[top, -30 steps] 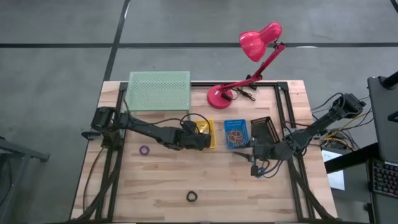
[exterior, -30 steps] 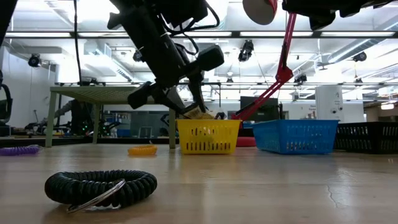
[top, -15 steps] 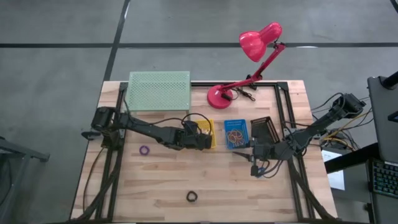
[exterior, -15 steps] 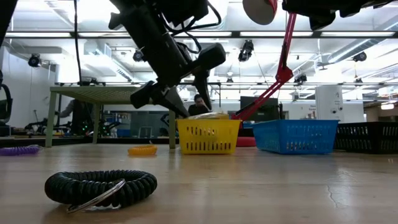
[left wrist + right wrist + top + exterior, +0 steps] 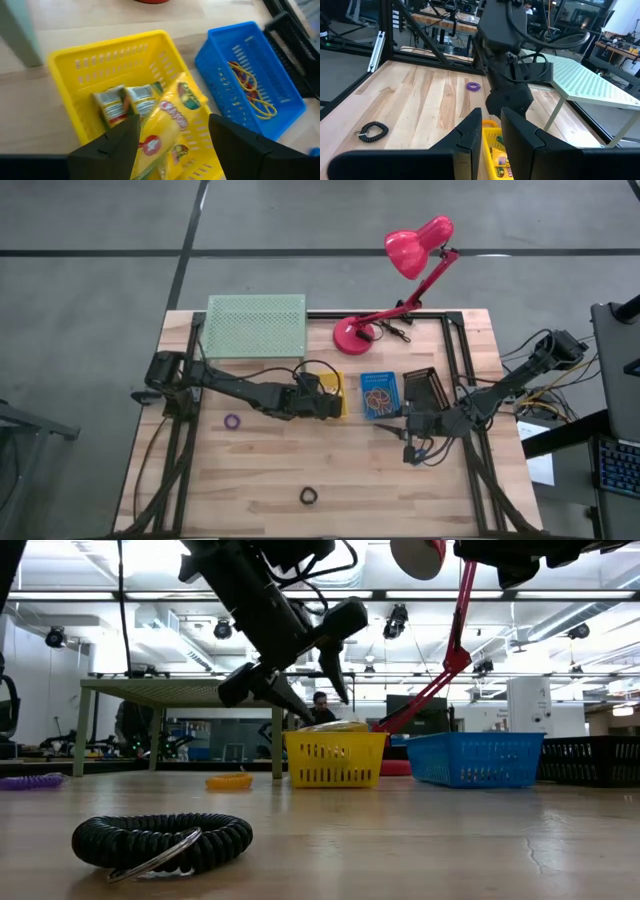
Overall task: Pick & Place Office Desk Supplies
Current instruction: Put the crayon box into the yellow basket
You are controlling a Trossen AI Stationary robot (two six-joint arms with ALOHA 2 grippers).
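Left tool [image 5: 170, 137], fingers apart and empty, hovers over my yellow basket [image 5: 70, 62] holding the crayon packets [image 5: 170, 117]; I'd lift straight clear before fetching the purple ring [image 5: 232, 421] on the bench [image 5: 260, 480].

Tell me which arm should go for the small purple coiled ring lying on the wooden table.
Left, probably. The left gripper hangs open over the yellow plastic basket, with the small purple coiled ring on its side. The right gripper waits beyond the blue plastic basket, farther off.
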